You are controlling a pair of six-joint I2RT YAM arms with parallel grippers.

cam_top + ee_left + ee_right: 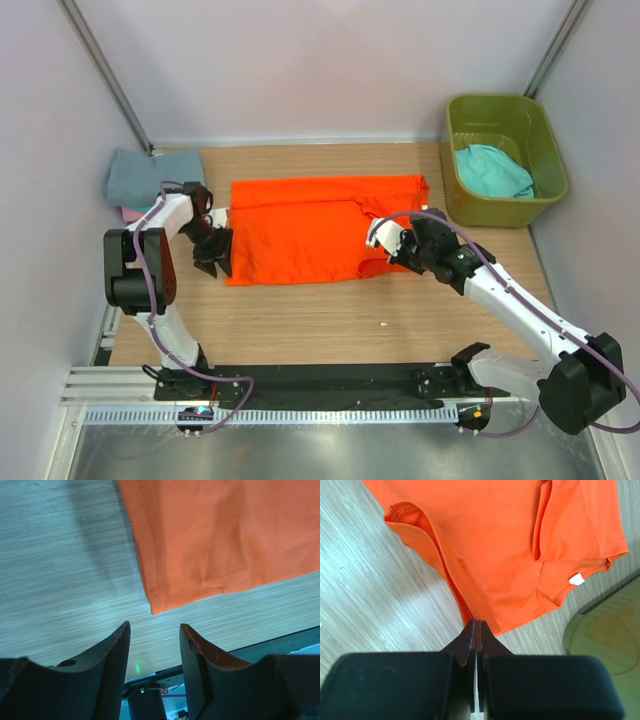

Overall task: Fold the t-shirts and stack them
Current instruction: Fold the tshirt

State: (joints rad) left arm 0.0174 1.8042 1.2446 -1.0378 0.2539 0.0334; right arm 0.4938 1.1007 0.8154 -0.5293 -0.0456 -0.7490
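On the counter (300,320) centre, the orange t-shirt (310,225) lies partly folded. Right tool (476,623) is pressed together, pinching its edge. Left tool (153,628) is spread, just beside the shirt's corner.

I see a bright orange t-shirt (300,228) with a white neck label (576,579) on a pale wood-grain table (300,322), a teal t-shirt (495,172) in an olive-green tub (495,120), and a grey-blue t-shirt (140,175) over a pink t-shirt (128,213).
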